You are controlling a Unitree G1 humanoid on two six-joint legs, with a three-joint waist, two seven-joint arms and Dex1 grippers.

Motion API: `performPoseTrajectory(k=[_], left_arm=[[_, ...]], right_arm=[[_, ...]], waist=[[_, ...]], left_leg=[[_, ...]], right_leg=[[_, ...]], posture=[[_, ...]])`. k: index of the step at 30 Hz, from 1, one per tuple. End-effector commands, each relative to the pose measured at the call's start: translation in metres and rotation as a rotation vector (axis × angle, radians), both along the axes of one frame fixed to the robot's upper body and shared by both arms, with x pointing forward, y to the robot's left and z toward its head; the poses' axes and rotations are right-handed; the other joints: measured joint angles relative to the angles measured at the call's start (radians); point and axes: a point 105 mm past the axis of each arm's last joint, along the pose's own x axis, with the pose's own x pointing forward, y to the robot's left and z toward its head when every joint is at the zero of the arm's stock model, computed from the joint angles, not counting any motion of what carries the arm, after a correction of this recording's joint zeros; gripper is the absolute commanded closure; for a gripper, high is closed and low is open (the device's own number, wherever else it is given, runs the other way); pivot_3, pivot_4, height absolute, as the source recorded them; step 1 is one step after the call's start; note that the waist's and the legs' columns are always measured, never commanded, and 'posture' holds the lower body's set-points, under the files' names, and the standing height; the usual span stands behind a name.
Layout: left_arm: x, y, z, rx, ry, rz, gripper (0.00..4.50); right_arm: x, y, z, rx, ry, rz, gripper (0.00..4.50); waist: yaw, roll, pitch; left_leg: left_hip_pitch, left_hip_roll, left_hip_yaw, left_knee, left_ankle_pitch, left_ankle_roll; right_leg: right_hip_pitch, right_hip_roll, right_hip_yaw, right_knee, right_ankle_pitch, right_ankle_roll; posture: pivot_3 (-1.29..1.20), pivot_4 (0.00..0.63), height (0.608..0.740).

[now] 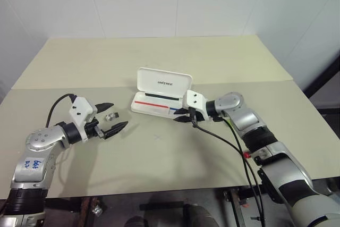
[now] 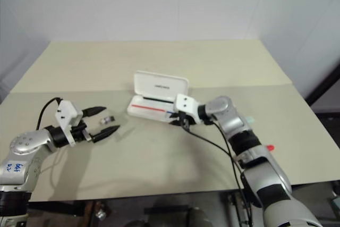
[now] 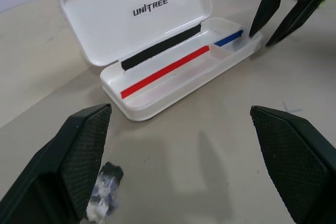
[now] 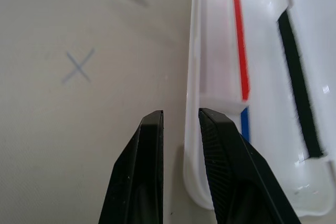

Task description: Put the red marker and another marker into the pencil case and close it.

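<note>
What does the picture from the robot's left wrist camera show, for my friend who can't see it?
A white hard plastic pencil case lies open on a beige table, with red and blue stripes inside. The left gripper is spread wide in front; the right gripper hovers by the case's blue-striped end.

Beige bench [image 1: 159, 62] seen across head views, surface matte, faint seam running side to side behind middle. Small blue X mark [image 4: 79, 66] drawn on bench surface in front of centre. Small crumpled object, dark and silvery [image 1: 111, 116], lying on bench toward left side; also seen in left wrist view [image 3: 105, 192]; nature not determinable. White panelled wall [image 1: 170, 3] standing behind bench. Small red item [image 2: 270, 147] glimpsed near bench's right edge, partly hidden, not identifiable.
</note>
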Motion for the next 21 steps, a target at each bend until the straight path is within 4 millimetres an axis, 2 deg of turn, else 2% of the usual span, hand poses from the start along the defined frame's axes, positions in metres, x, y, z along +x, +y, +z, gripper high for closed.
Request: performPoseTrajectory(k=[1, 6, 14, 15, 18, 21], left_arm=[[-0.004, -0.001, 0.011, -0.002, -0.047, 0.003, 0.0], [-0.008, -0.002, 0.011, -0.006, -0.051, 0.014, 0.0], [-0.01, 0.005, 0.016, -0.004, -0.066, 0.042, 0.0], [-0.009, 0.005, 0.017, -0.002, -0.07, 0.042, 0.0], [-0.007, 0.004, 0.019, -0.001, -0.078, 0.04, 0.0], [-0.006, 0.003, 0.02, -0.003, -0.084, 0.037, 0.0]], right_arm=[[0.008, 0.004, 0.011, -0.016, -0.057, 0.006, 3.39], [0.015, 0.006, 0.008, -0.023, -0.066, -0.01, 3.39], [0.014, 0.01, -0.008, -0.123, -0.042, 0.028, 3.39], [0.013, 0.011, -0.009, -0.145, -0.048, 0.037, 3.75], [0.013, 0.014, -0.009, -0.177, -0.066, 0.058, 4.46], [0.013, 0.017, -0.008, -0.192, -0.075, 0.078, 4.46]], waist=[[-0.004, 0.0, 0.0], [-0.023, 0.0, 0.0], [-0.028, 0.0, 0.0], [-0.028, 0.0, 0.0], [-0.028, -0.001, 0.0], [-0.03, -0.001, -0.001]], left_leg=[[0.0, 0.0, 0.0, 0.0, 0.0, 0.0], [0.0, 0.0, 0.0, 0.0, 0.0, 0.0], [0.001, 0.0, 0.0, 0.0, 0.0, -0.001], [0.001, 0.0, 0.0, 0.0, 0.0, -0.001], [0.001, 0.0, 0.0, 0.0, 0.0, -0.001], [0.002, 0.0, 0.0, 0.001, 0.001, -0.002]], right_leg=[[0.0, 0.0, 0.0, 0.0, 0.0, 0.0], [0.0, 0.0, 0.0, 0.0, 0.0, 0.0], [0.0, -0.001, 0.0, 0.002, 0.0, 0.0], [0.0, -0.001, 0.0, 0.002, 0.0, 0.0], [0.0, -0.001, 0.0, 0.002, 0.0, 0.0], [0.0, -0.001, 0.0, 0.004, 0.0, 0.0]], posture=[[0.0, 0.15, 0.74], [0.0, 0.15, 0.74], [0.0, 0.15, 0.74], [0.0, 0.15, 0.74], [0.0, 0.15, 0.74], [0.0, 0.15, 0.74]])
